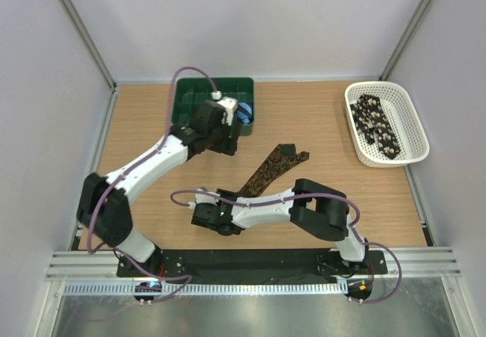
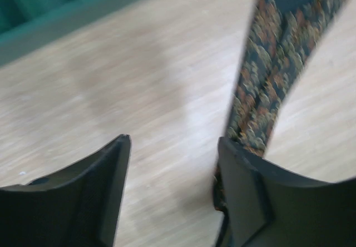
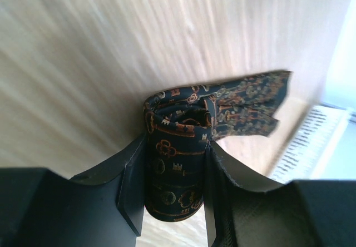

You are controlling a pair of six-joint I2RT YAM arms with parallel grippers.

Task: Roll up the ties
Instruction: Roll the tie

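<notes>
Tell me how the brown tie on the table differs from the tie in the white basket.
The brown tie carries tan-orange speckles; the black tie has pale spots. The brown tie lies stretched on the table; the black tie sits bunched in the white basket. One end of the brown tie is rolled and clamped in the right gripper; no gripper touches the black tie. Both are patterned fabric ties.

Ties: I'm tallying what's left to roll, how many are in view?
2: a brown tie on the table, its rolled end clamped by the right gripper, and a black spotted tie in the white basket; more may be piled there.
</notes>
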